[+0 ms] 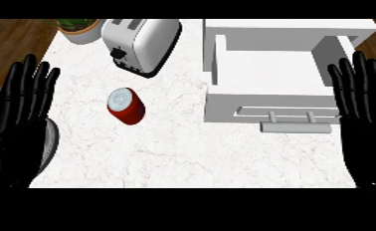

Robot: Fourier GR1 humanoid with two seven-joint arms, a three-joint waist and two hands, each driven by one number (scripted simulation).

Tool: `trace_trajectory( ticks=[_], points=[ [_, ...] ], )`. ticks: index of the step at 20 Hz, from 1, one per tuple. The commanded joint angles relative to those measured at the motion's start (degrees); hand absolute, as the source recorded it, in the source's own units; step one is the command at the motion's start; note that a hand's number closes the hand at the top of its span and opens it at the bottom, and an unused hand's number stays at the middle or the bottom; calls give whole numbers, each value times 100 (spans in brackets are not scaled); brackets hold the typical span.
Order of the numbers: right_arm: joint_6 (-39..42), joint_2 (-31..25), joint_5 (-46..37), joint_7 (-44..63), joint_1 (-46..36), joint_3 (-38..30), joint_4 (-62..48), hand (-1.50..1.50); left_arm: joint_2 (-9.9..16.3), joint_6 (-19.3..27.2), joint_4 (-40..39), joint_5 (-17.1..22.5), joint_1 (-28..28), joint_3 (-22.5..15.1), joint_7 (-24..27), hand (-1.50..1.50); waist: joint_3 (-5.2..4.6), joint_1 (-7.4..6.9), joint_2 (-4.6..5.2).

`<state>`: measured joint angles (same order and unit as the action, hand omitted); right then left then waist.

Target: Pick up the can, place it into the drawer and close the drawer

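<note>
A red can (126,106) with a silver top stands on the white marble counter, left of centre. To its right is a white drawer (269,70), pulled open, with a grey handle (295,123) on its front. The drawer's inside looks bare. My left hand (22,125) rests at the left edge, fingers straight and pointing up, well left of the can. At the right edge my right hand (358,120) is held the same way, open, beside the drawer's front corner. Neither hand touches anything.
A silver toaster (140,43) sits behind the can at the back. A potted plant (78,29) stands in the back left corner. Wooden floor shows past the counter's left side.
</note>
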<state>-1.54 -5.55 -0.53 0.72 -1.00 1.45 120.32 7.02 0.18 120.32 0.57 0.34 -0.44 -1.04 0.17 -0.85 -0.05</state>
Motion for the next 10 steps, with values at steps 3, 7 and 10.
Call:
trace_trajectory(
  ticks=[3,7,10],
  points=[
    [-67,59,27,184,71,-50,267,-150,-372,916,-215,-848,-319,133,-186,-150,-15,117,1],
    [-257,81,116,595,498,-430,-436,-150,-688,2242,-352,-1019,564,359,-1103,-150,-19,-11,89],
    [-213,62,126,836,508,-345,-422,-150,-695,3039,-242,-1423,545,-193,-1794,-150,-6,84,11]
  ],
)
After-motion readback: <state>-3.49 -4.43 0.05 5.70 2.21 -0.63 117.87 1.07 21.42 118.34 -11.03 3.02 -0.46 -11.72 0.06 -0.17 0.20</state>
